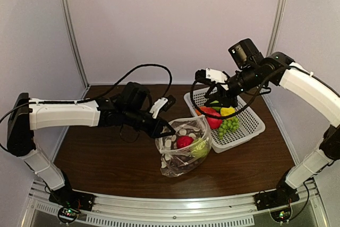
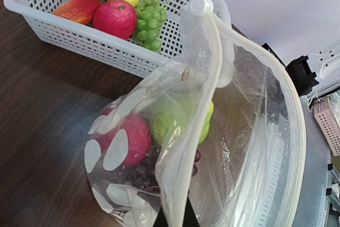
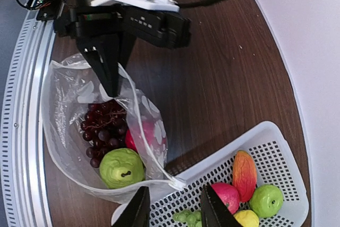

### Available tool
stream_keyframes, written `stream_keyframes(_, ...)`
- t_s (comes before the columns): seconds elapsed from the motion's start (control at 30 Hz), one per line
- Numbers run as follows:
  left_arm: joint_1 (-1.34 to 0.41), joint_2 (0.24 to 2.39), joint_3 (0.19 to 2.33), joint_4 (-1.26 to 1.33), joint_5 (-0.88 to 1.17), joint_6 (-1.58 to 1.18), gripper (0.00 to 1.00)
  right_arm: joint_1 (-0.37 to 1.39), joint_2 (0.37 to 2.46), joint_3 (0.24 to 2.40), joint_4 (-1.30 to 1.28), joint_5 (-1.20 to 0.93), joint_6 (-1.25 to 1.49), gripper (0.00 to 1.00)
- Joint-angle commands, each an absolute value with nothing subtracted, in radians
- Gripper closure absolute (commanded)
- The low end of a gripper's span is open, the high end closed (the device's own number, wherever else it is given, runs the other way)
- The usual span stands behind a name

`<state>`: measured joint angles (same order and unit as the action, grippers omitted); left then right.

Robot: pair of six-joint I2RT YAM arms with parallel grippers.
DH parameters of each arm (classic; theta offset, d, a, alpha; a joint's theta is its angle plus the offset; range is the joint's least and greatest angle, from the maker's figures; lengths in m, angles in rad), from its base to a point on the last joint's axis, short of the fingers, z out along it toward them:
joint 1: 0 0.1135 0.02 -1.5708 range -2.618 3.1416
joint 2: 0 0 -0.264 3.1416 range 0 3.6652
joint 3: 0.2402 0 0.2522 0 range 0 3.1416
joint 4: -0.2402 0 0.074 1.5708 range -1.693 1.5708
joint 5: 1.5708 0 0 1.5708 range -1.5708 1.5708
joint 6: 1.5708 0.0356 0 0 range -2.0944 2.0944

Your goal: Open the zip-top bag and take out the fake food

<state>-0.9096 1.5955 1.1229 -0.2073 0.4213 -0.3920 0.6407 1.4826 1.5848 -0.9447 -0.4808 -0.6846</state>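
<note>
Left pincer (image 3: 112, 81) clamps the rim of the zip-top bag (image 3: 64, 131); right pincer (image 3: 174, 211) spread wide, seemingly empty.

Robot test booth in a lab.
Blank pale wall panels (image 1: 170, 25) in metal framing posts (image 1: 71, 30) enclose a dark wooden table (image 1: 106, 163); left arm (image 1: 64, 114) and right arm (image 1: 308, 86) stand bolted to an aluminium rail (image 1: 175, 204).
</note>
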Motion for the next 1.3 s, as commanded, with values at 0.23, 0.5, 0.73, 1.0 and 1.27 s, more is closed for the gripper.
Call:
stream_keyframes(0.23,-0.903,1.621,1.131,-0.054,0.528,-0.442,1.0,0.887,1.569,1.586,-1.082,-0.373,-0.863,0.75)
stream_keyframes(0.5,-0.903,1.646,1.134,-0.041,0.546,-0.446,1.0,0.971,1.599,1.476,-1.067,-0.202,-0.915,0.76)
stream_keyframes(0.73,-0.904,1.677,1.14,-0.025,0.564,-0.468,1.0,0.986,1.649,1.476,-1.088,-0.113,-0.908,0.65)
stream_keyframes(1.0,-0.905,1.694,1.148,-0.029,0.574,-0.467,1.0,0.991,1.705,1.486,-1.105,-0.076,-0.897,0.53)
stream_keyframes(1.27,-0.905,1.702,1.158,-0.044,0.58,-0.454,1.0,0.992,1.737,1.461,-1.082,-0.035,-0.904,0.4)
